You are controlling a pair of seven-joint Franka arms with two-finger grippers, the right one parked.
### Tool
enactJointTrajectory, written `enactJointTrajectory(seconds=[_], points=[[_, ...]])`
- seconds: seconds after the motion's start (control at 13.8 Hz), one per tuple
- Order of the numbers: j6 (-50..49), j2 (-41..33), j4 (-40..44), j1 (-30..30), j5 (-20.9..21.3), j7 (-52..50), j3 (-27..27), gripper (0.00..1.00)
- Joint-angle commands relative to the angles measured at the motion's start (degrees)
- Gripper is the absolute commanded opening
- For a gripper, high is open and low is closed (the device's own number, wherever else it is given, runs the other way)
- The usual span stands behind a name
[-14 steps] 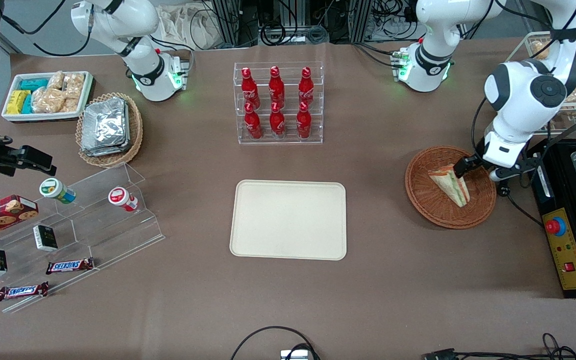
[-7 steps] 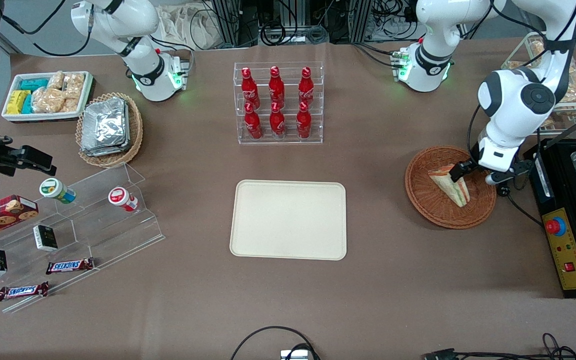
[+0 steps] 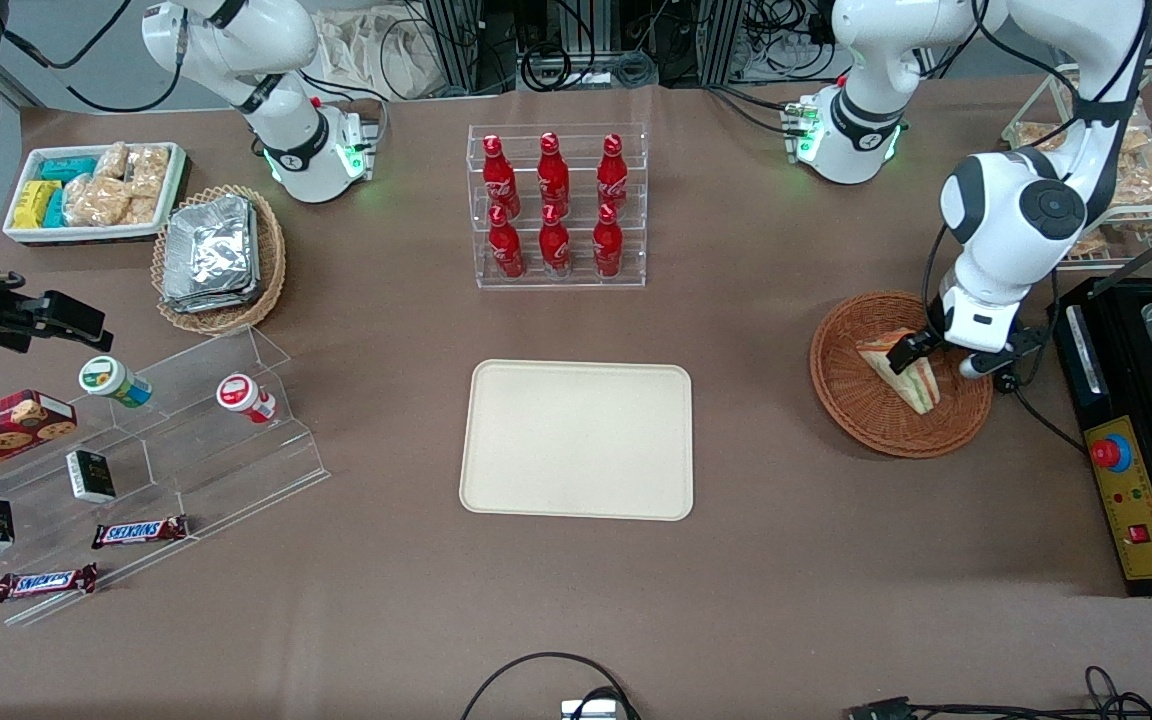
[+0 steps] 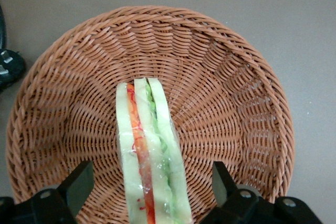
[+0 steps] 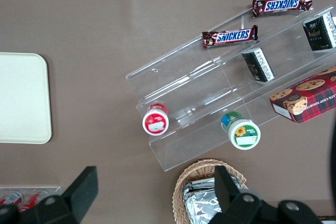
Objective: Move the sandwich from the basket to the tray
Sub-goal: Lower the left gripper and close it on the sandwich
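The gripper [image 3: 908, 350] has slid further over the basket [image 4: 247, 103], fingers apart straddling the wrapped sandwich [image 4: 149, 150] lying mid-basket; it looks soft and squishy, so pinch the bread faces gently.

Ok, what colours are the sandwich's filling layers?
Orange-red and green between pale bread on the sandwich, clearest in the left wrist view; the open gripper straddles it.

Open-fingered hand [image 4: 152, 182] above the round reddish-brown wicker basket [image 3: 861, 400], one black finger [image 4: 79, 182] on each side of the plastic-wrapped triangular sandwich [image 4: 152, 156], gaps visible on both sides. Bare brown bench [image 3: 751, 400] lies between the basket and the flat cream rectangular tray [image 3: 577, 440]. The clear rack of red bottles [image 3: 556, 205] stands farther from the camera than the tray.
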Motion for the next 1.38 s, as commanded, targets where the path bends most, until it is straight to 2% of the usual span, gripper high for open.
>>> enactJointTrajectory(seconds=[0.0,0.36,0.44,0.51,0.58,0.65,0.73,1.02,1.31], points=[[3.2,1.2,-0.9,-1.5,-0.2,-2.2,-0.1,1.00],[8.4,3.3,-3.2,-1.5,-0.1,-2.1,-0.1,1.00],[8.5,3.4,-3.4,-1.5,-0.1,-2.1,-0.1,0.92],[8.5,3.4,-3.7,-1.5,0.1,-2.0,-0.1,0.74],[8.5,3.4,-3.7,-1.6,0.3,-1.9,-0.1,0.51],[8.5,3.4,-3.8,-1.6,0.6,-1.8,-0.1,0.36],[8.5,3.4,-3.8,-1.6,0.7,-1.6,-0.1,0.29],[5.5,0.9,-3.2,-1.6,1.2,-0.2,-1.6,0.28],[-5.2,-4.9,-0.7,-1.6,2.2,4.6,-4.6,0.28]])
